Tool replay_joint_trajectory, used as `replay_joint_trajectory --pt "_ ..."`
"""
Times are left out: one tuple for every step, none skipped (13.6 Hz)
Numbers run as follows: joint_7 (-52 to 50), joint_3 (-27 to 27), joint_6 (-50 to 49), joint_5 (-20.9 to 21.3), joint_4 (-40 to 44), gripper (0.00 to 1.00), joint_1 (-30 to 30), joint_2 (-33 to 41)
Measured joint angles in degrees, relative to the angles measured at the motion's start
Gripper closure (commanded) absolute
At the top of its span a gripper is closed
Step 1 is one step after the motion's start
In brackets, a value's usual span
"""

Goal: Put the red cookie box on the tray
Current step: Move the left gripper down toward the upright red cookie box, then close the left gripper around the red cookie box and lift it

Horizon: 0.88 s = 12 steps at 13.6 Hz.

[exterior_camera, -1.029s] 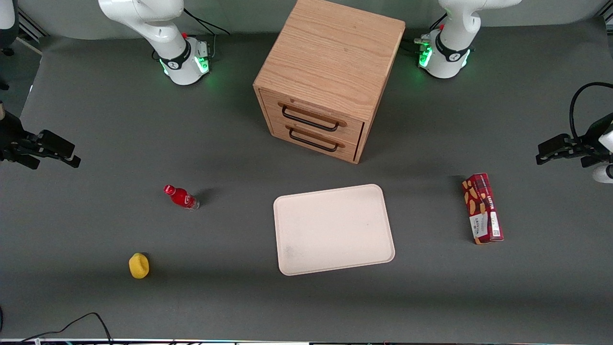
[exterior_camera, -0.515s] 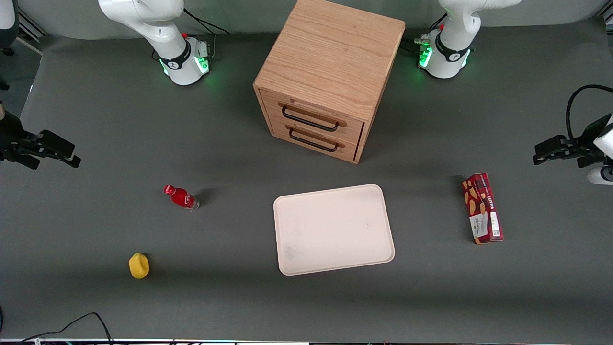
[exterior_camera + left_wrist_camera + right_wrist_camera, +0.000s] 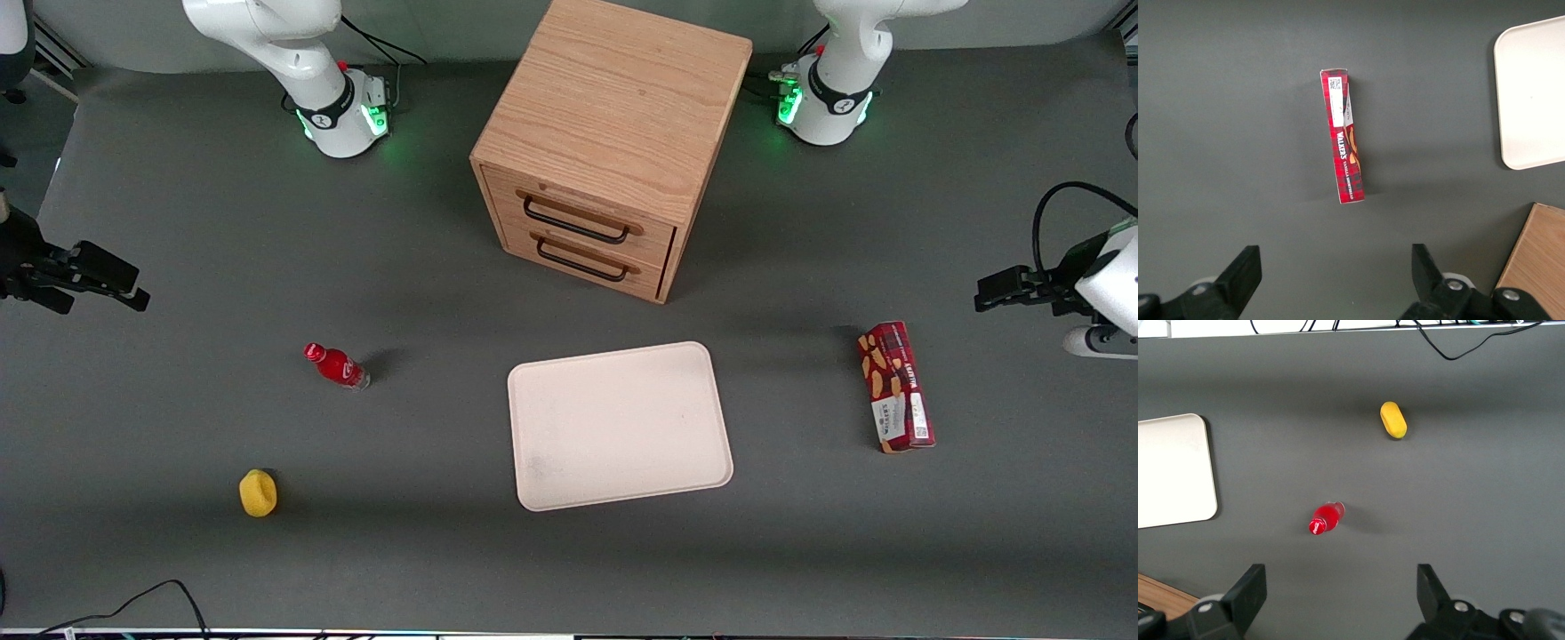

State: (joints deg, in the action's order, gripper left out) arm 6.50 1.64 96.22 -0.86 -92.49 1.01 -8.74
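Two things matter to you on this table, the box and the tray, and neither touches the other. Starting nearest the front camera, you have a yellow object (image 3: 258, 492) lying toward the parked arm's end of the table. A little farther from the camera sits the tray (image 3: 620, 425), flat on the grey table (image 3: 569, 551) with nothing on it (its long sides are slightly skewed to the table edge). Well apart from it, toward the working arm's end, the box (image 3: 896, 387) lies on its narrow long side, one end pointing toward the camera; the white label patch is at that nearer end. A small red bottle (image 3: 336, 365) stands at about the same depth as the box, toward the parked arm's end. Farther still, you see the wooden drawer cabinet (image 3: 610, 142) in the middle, both drawers shut, its front turned toward the tray.

Your gripper (image 3: 991, 290) hangs above the table at the working arm's end, somewhat farther from the camera than the box and not touching it. From the wrist camera, its fingers (image 3: 1243, 270) are spread wide with nothing between them, and the box (image 3: 1344, 145) lies on bare table ahead of them, with a corner of the tray (image 3: 1531, 93) off to one side.
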Motion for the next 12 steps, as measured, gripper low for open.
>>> replay_joint_trajectory --pt "-0.01 0.01 2.97 -0.01 -1.97 0.00 0.02 -0.54" --pt "-0.08 0.02 7.38 -0.06 -4.85 0.00 0.05 -1.45" --pt "-0.21 0.07 12.74 -0.13 -8.24 0.00 0.07 -2.81" --pt "-0.34 0.12 18.21 -0.29 -11.58 0.00 0.13 -4.51" --pt "-0.47 0.18 22.48 -0.50 -14.06 0.00 0.32 -6.45" --pt "-0.50 0.20 25.54 -0.64 -15.47 0.00 0.72 -8.50" --pt "-0.50 0.25 28.40 -0.76 -16.09 0.04 1.05 -10.60" --pt "-0.57 0.27 31.18 -0.86 -16.43 0.06 1.15 -12.59" --pt "-0.90 0.19 33.81 -0.97 -16.63 0.08 1.13 -14.43" --pt "-2.09 0.00 36.62 -1.04 -16.75 0.19 1.06 -16.19" --pt "-4.11 -0.31 39.67 -1.05 -17.07 0.43 0.83 -17.71" --pt "-6.32 -0.61 42.55 -1.05 -17.59 0.77 0.20 -18.92"
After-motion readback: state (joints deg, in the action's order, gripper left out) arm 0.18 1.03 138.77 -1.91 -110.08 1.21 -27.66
